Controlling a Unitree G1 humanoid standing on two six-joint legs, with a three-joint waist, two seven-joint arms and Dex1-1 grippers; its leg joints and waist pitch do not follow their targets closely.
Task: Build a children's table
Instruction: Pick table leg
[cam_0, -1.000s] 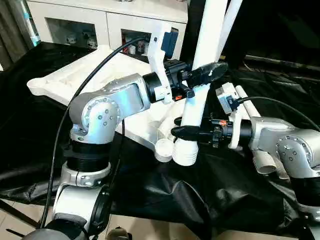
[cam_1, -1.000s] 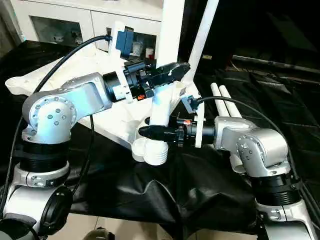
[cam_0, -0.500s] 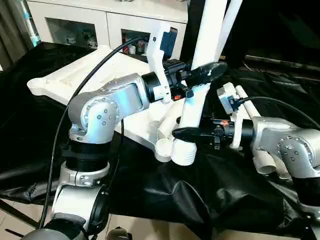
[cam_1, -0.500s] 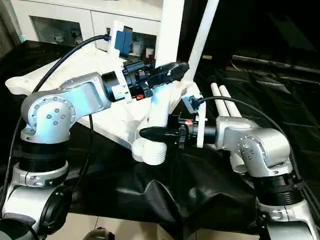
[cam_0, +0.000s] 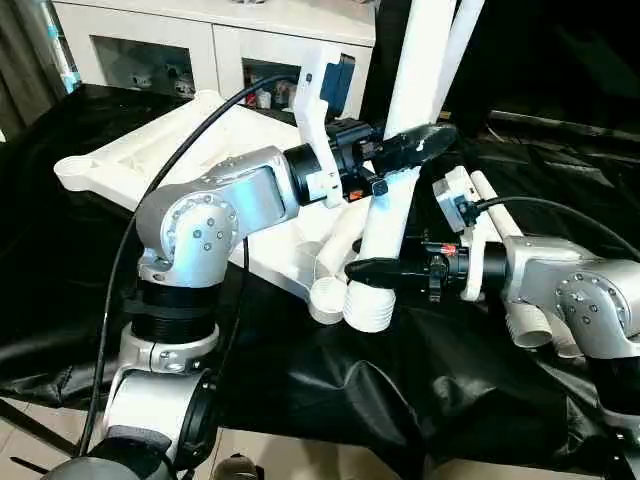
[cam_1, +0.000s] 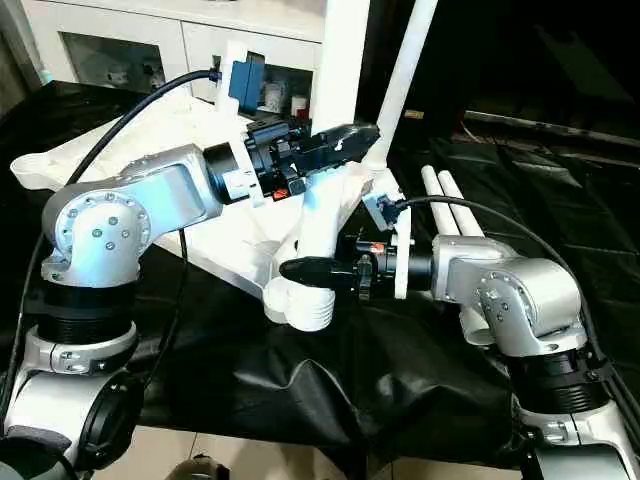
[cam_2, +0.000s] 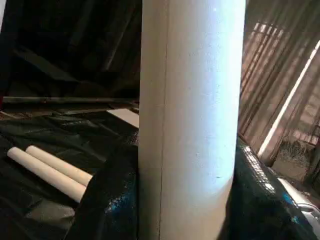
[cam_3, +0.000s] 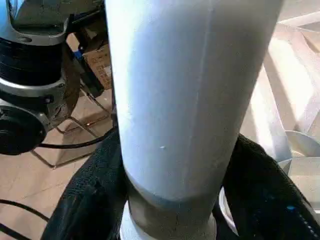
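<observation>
A long white tapered tube leg (cam_0: 400, 190) is held nearly upright, its wide end beside a round corner socket (cam_0: 327, 298) of the white ribbed tabletop (cam_0: 150, 160), which is laid on black cloth (cam_0: 400, 390). The leg is pinched high by the left gripper (cam_0: 415, 143) jaws and low by the right gripper (cam_0: 368, 268) jaws. Two more legs (cam_1: 445, 195) are laid alongside.

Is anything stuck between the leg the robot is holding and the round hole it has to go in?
Nothing visible. The leg, held by both grippers, hangs beside the socket, off the tabletop corner.
</observation>
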